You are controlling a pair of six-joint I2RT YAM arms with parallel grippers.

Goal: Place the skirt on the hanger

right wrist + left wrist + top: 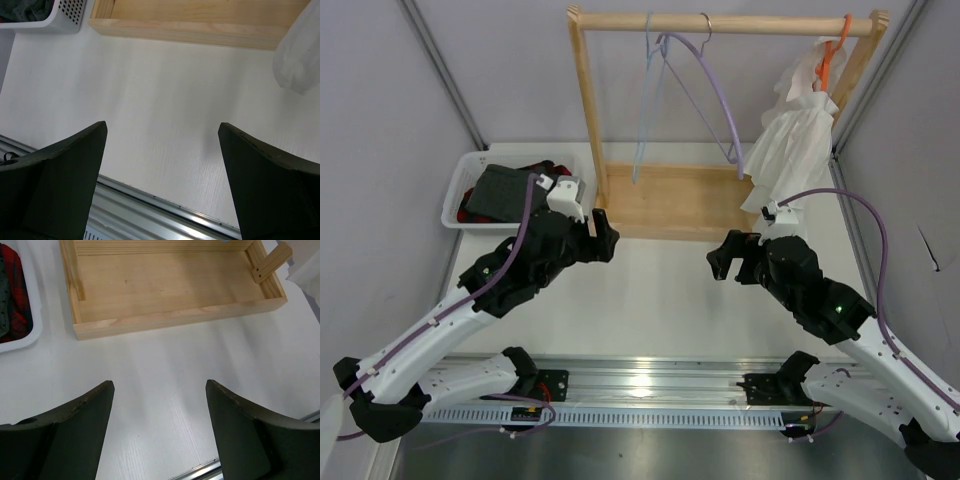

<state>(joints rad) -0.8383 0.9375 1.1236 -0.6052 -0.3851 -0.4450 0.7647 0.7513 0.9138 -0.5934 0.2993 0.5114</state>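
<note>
Counter point(660, 300), white and broad, carries a wooden rack point(588, 120) at the back. Both arms hover above it, the left end effector point(160, 385) and right end effector point(162, 127) each spread wide, gripping nothing. At far left a white basket point(455, 200) holds the skirt point(505, 190), lying atop plaid cloth point(12, 295). The hanger point(647, 100) dangles from the rack's rail.

The left arm point(420, 345) and right arm point(895, 370) match — white links, bulky black wrists, matte black wedge-shaped fingers point(75, 427), lilac cables point(527, 215).
</note>
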